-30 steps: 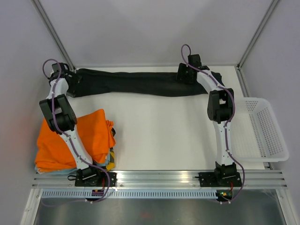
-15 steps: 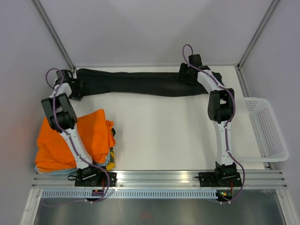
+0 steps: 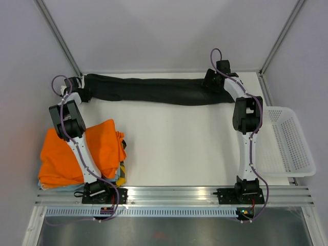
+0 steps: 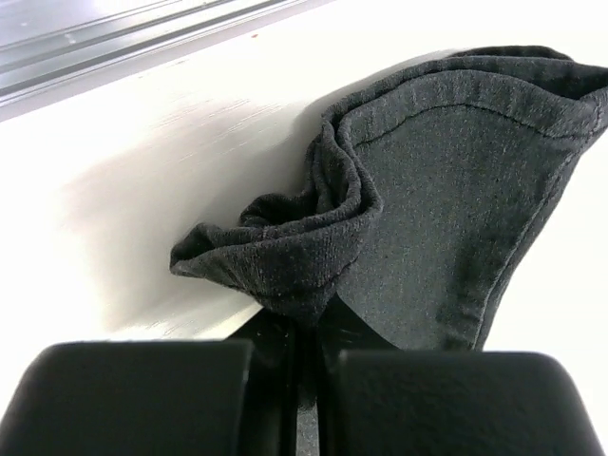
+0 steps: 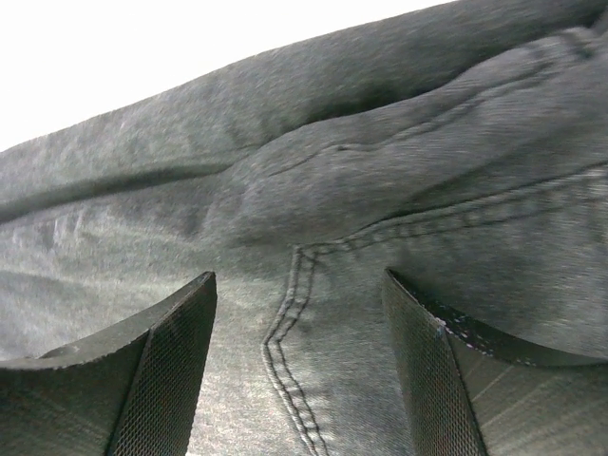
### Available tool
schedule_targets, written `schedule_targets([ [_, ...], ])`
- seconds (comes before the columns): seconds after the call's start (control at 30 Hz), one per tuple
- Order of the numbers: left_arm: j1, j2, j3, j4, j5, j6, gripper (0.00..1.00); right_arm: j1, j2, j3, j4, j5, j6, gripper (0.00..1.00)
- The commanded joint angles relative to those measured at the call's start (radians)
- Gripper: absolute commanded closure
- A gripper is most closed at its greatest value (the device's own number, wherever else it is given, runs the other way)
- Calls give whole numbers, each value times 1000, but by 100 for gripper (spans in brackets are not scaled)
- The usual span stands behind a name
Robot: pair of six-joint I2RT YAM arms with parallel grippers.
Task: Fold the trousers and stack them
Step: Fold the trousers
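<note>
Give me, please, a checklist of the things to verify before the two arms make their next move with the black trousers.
1. Left gripper shut on the leg end of the trousers: ok, a fold of fabric is pinched in it.
2. Right gripper holding the waist end: not ok, its jaws stand open over the fabric.
3. Right fingers touching the cloth: cannot tell.
4. Trousers stretched in one line along the far edge of the table: ok, only the left end is bunched.
5. Orange garment apart from the trousers: ok, bare table lies between them.
</note>
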Motion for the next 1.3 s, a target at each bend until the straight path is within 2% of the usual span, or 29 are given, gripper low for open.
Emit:
schedule_targets([
  [0.0, -3, 38, 11, 46, -29, 20, 98, 33, -62, -22, 43, -74, -43, 24],
  [0.13, -5, -15, -9, 122, -43, 115, 98, 79, -79, -27, 64, -115, -88, 24],
  [0.4, -5, -200, -53, 216, -82, 466, 98, 195, -110, -67, 155, -172, -94, 24],
  [0.67, -17, -405, -128, 236, -79, 727, 98, 263, -125, -103, 214, -196, -56, 24],
  [0.83, -25, -476, -170, 308, 29, 796, 98, 346, -66, -62, 319, -304, 3, 24],
  [0.93, -40, -499, -182, 332, 95, 810, 98, 410, 34, 97, 305, -353, 32, 24],
  [1.0, -63, -515, -193, 342, 127, 830, 98, 439, 71, 102, 360, -374, 85, 24],
  [1.13, -120, -529, -203, 346, 139, 911, 98, 468, 88, 82, 526, -357, 214, 23],
  [1.27, -155, -525, -222, 342, 124, 919, 98, 514, 132, 94, 674, -275, 381, 23],
])
